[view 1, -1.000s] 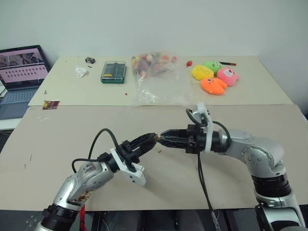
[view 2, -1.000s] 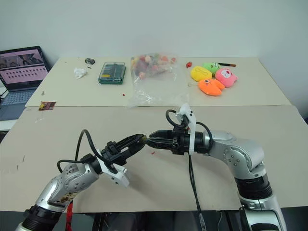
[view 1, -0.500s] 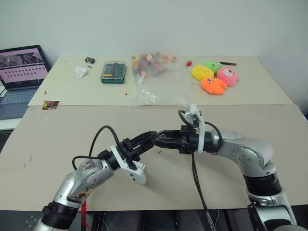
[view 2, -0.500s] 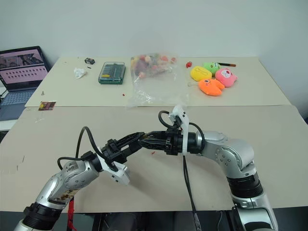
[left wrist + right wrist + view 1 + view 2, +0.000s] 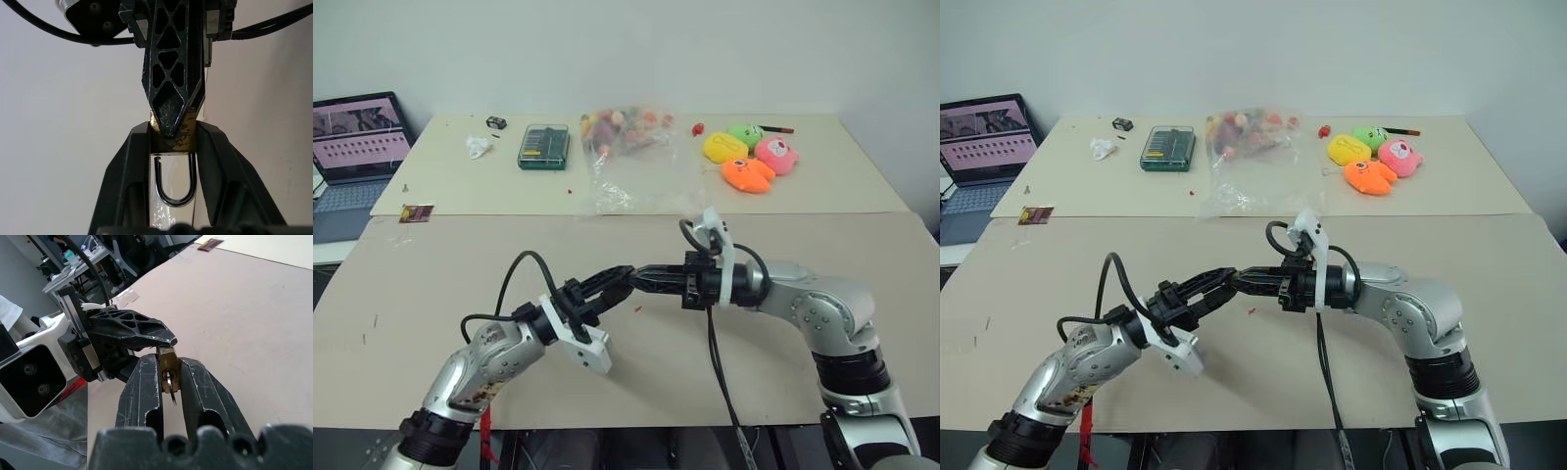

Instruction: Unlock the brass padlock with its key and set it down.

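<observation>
Above the bare middle of the desk (image 5: pixel 431 264), the brass padlock (image 5: pixel 169 368) is hanging in mid-air with the key (image 5: pixel 171 387) sitting in its keyhole, the right gripper (image 5: pixel 168 377) fingers pinching the lock body while the left gripper (image 5: pixel 172 147) fingers are flanking it. With two grips crowding so small a body, a loosening or twisting hold is risking a drop. Far behind, the toy bag (image 5: pixel 625 147), green case (image 5: pixel 544 146) and plush toys (image 5: pixel 751 157) are obstructing nothing.
</observation>
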